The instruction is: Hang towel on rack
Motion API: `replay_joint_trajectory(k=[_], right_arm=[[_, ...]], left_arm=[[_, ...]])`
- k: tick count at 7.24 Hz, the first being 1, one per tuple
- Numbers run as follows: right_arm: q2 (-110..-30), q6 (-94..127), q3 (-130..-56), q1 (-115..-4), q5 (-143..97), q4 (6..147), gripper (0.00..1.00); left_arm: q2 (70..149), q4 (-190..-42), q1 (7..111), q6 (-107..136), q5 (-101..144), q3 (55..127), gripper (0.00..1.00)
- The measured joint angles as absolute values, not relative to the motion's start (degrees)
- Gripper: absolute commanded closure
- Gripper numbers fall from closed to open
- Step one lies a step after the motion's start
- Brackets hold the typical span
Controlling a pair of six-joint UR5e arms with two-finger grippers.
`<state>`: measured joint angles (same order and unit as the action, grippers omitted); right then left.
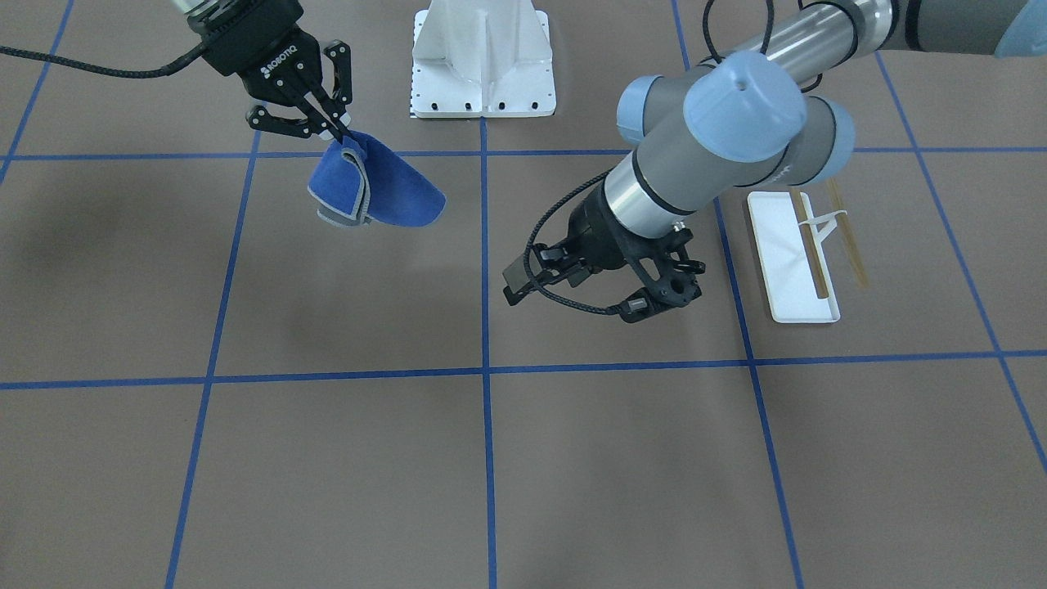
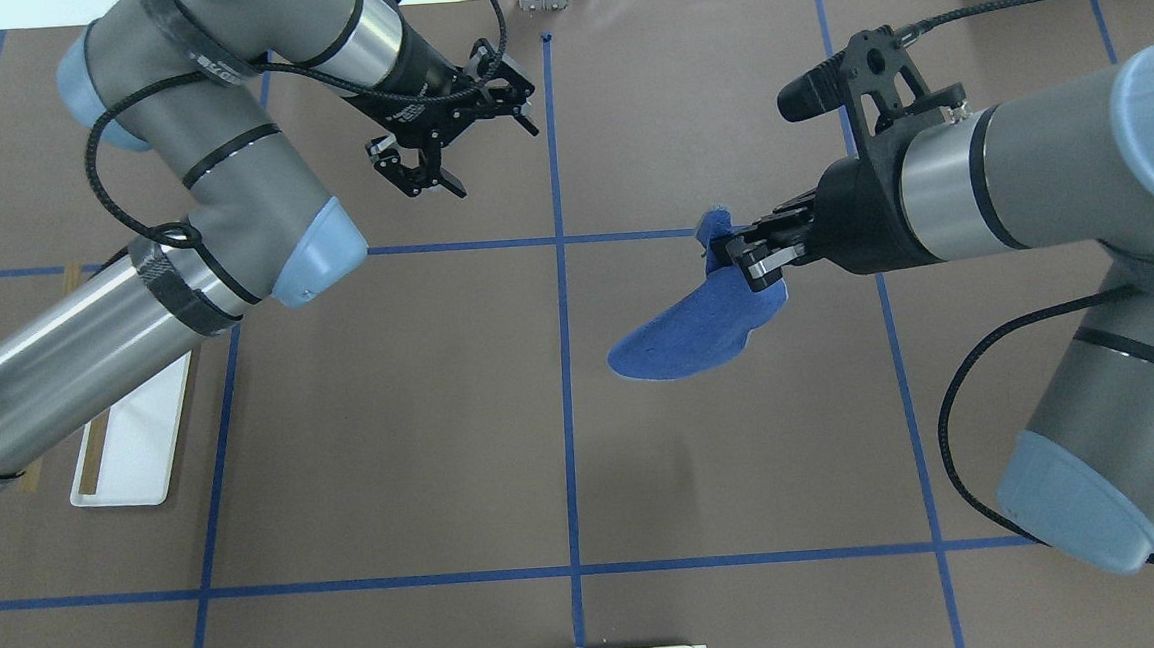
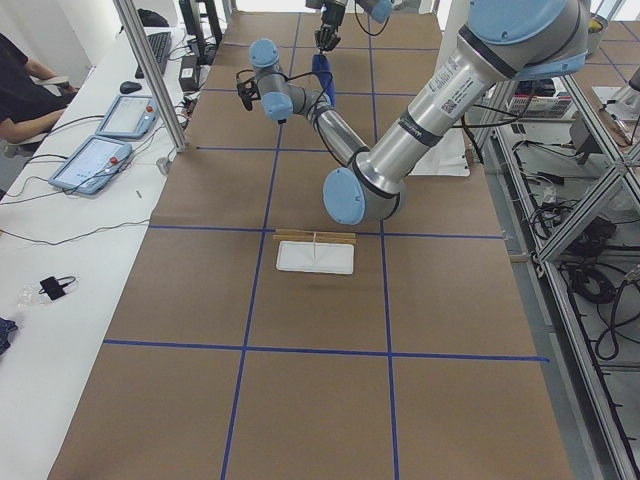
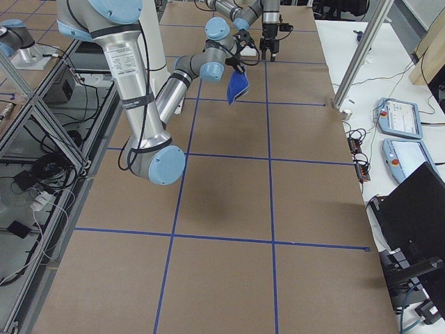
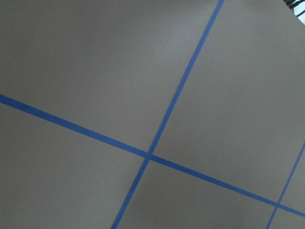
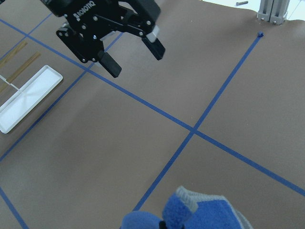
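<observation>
My right gripper is shut on one edge of the royal-blue towel, which hangs folded above the table with its grey underside showing. In the overhead view the right gripper holds the towel right of the centre line. The towel's top shows at the bottom of the right wrist view. My left gripper is open and empty over the far middle of the table, and it also shows in the right wrist view. The rack, a white base with two tan dowels, stands on the table near my left arm, which partly hides it from overhead.
The white bolted robot pedestal stands at the table's robot-side edge. Blue tape lines divide the brown table into squares. The left wrist view shows only table and tape. An operator's bench with tablets runs along the far side.
</observation>
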<state>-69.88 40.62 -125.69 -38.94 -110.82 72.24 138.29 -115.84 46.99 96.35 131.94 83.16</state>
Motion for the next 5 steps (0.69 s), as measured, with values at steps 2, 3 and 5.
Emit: replay_joint_trajectory(k=[2,3,5], right_arm=[[-68.6,40.7,-126.5,-36.4,-107.0,74.3,1.0],[-67.6,40.7,-127.4,-36.0,-106.5,76.6,1.0],[-66.7,40.6,-128.6,-35.8,-106.3,79.2,1.0]], left_arm=[[142.1,-116.2,43.8,97.7,132.0,81.4,0.01],[143.4,-116.2,42.5,99.2,132.1,81.0,0.01],[145.5,-116.6,40.3,100.8,132.1,80.1,0.01]])
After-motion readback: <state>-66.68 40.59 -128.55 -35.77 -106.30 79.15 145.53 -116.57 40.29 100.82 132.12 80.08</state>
